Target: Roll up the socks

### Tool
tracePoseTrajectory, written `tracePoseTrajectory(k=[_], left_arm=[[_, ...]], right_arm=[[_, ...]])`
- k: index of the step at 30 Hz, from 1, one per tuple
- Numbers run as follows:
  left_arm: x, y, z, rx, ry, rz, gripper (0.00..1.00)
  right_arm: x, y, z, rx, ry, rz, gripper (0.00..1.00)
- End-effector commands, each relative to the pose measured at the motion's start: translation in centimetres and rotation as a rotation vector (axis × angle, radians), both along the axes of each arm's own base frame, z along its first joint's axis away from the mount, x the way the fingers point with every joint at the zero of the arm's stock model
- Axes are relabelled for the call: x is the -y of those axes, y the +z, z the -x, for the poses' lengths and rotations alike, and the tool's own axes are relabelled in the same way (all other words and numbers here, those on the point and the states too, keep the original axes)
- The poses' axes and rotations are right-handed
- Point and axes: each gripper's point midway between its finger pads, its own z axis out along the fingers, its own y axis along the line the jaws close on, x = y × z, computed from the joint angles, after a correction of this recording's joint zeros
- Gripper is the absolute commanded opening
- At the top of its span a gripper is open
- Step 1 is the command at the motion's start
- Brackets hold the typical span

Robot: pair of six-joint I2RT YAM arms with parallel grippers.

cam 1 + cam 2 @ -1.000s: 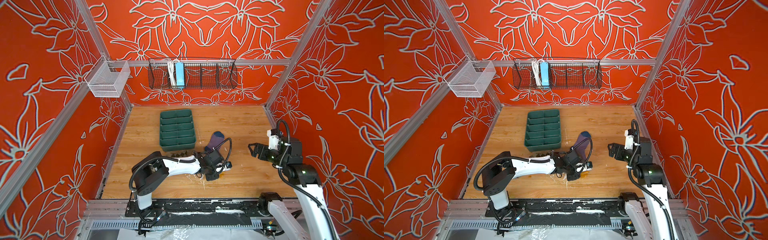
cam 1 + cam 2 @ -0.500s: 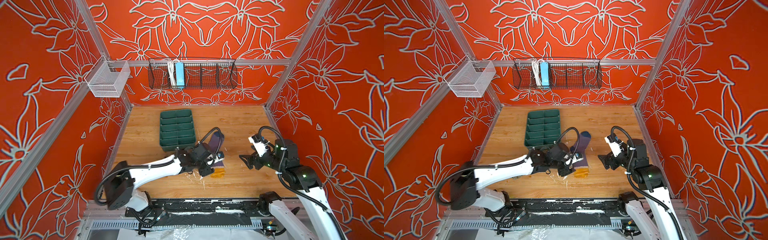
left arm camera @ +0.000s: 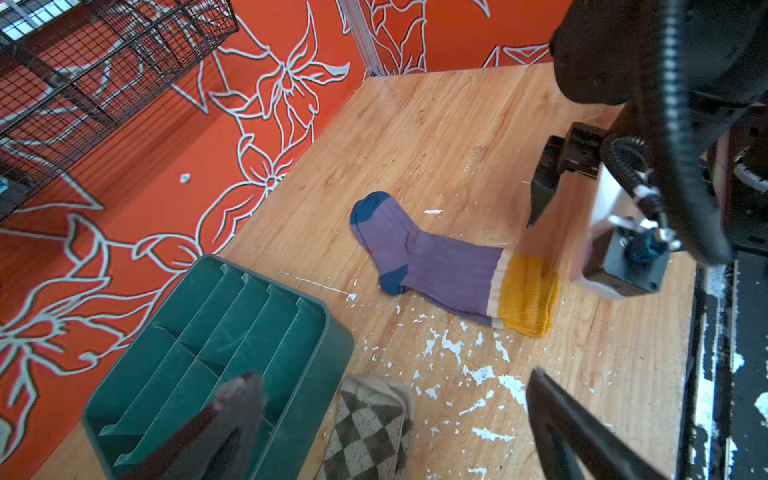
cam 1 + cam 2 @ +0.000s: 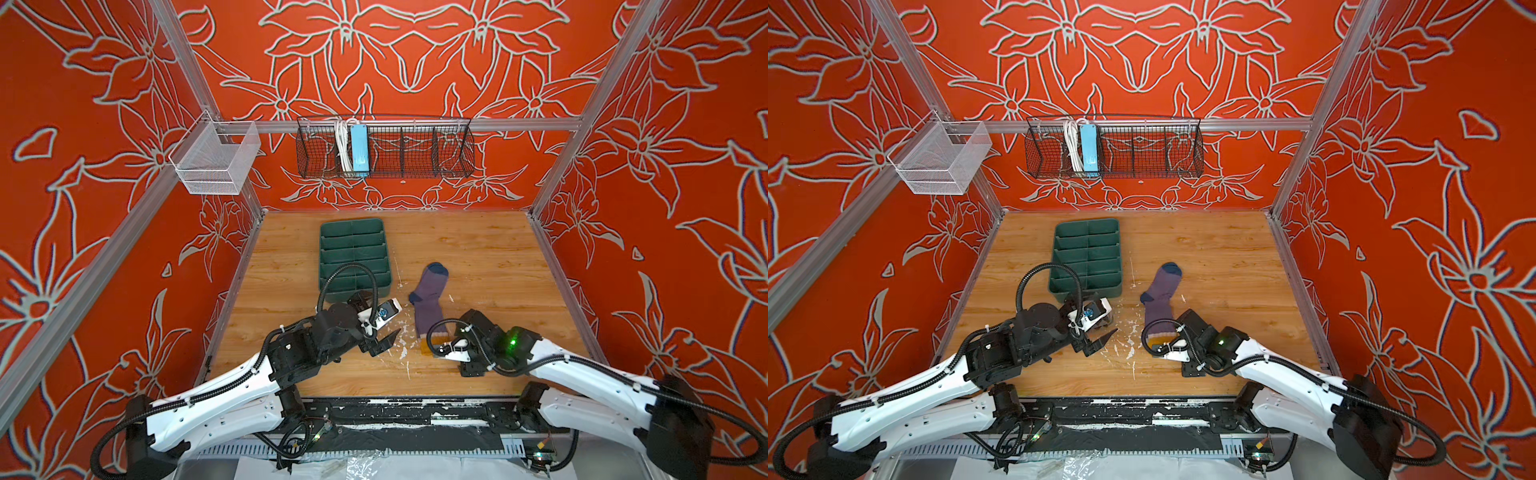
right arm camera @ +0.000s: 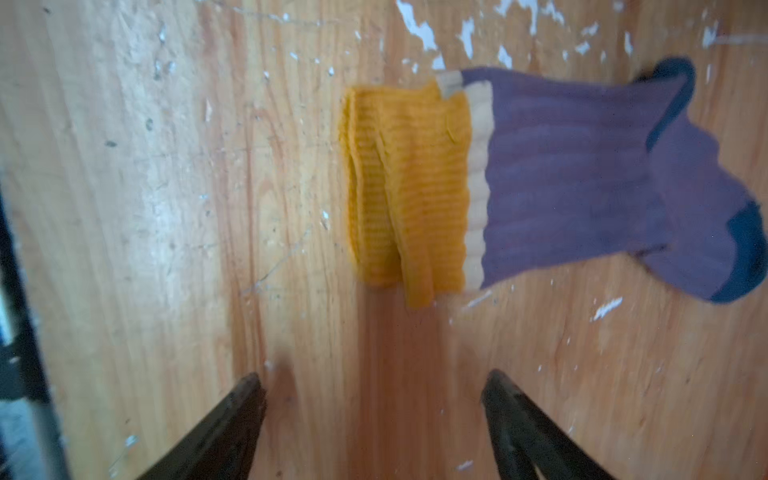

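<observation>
Withdrawn from the purple sock (image 4: 430,297), left gripper (image 3: 392,376) stands spread, empty; right gripper (image 5: 372,378), likewise spread, faces its yellow cuff (image 5: 407,187). That sock lies flat on table (image 4: 478,257); argyle sock (image 3: 365,424) beside tray (image 4: 352,222).

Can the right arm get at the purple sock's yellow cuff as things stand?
Probably yes. The right gripper is open and aimed at the yellow cuff; only bare tabletop lies between them, and the cuff lies flat and uncovered.
</observation>
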Motion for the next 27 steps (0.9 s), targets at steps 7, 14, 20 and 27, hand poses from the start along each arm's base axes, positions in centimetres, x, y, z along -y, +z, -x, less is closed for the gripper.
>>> tracePoseTrajectory(k=[7,14,20,27], left_arm=[[-1.0,0.0,-0.7,0.038,0.047,-0.039,0.98],[-1.5,0.8,0.0,0.046,0.026,-0.035,0.98],[-0.9,1.5,2.8,0.104,-0.180,-0.103,0.99],[-0.4,2.1,4.3,0.215,-0.329,-0.207,0.99]], right_arm=[[-3.9,-2.1,-2.6,0.103,0.078,0.059,0.62],[-4.1,-2.2,-1.9,0.010,0.050,0.080,0.18],[-5.1,-1.4,0.0,-0.242,-0.005,0.059,0.00],[-6.3,-0.7,1.0,-0.557,-0.140,0.056,0.00]])
